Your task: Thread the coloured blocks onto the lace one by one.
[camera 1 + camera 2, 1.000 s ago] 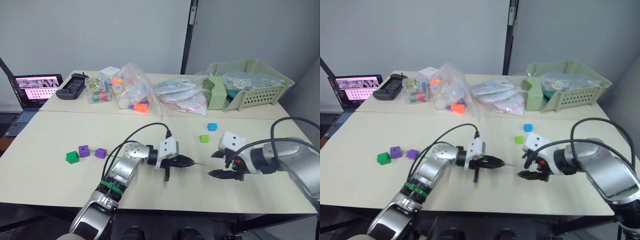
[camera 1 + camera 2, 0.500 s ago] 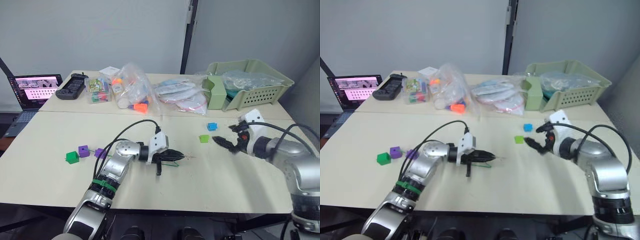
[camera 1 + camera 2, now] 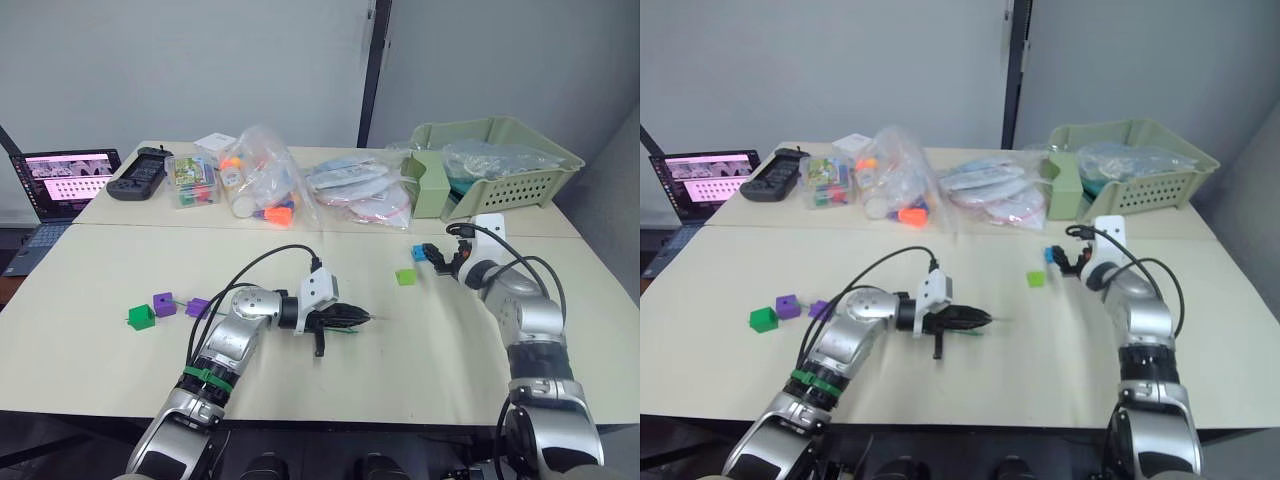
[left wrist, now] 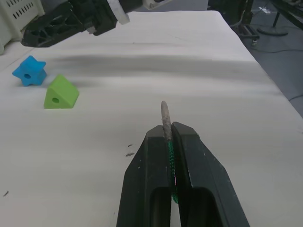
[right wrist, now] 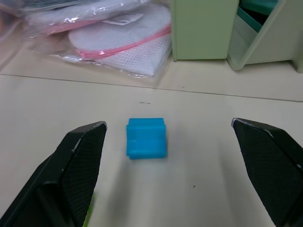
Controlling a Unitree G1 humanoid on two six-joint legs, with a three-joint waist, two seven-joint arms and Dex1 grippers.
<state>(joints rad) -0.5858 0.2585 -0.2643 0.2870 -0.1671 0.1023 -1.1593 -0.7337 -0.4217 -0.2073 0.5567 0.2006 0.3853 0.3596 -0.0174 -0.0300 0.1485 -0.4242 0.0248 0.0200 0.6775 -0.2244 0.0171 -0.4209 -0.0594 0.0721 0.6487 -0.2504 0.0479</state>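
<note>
A: Lace [image 4: 165, 124] first — where is it?

B: Clenched in the left claw [image 4: 167, 134], the pale tip poking out past the fingers, low over the bench [image 3: 430, 340]. The cord trails back to the dark green block [image 3: 140, 316] and two purple ones [image 3: 165, 303] on the left.

A: And the right claw [image 5: 170, 146]?

B: Spread wide, empty, with the blue block [image 5: 146, 138] on the bench between its fingers but untouched. The lime block [image 3: 405, 277] sits just beside it.

A: So the step in hand is picking up blue, I'd judge. How to do it well?

B: Drop straight down and centre before closing. Pinch the plain faces, leaving the hole clear and turned toward the tip. The block is small and light; an off-centre close could flick it away.
</note>
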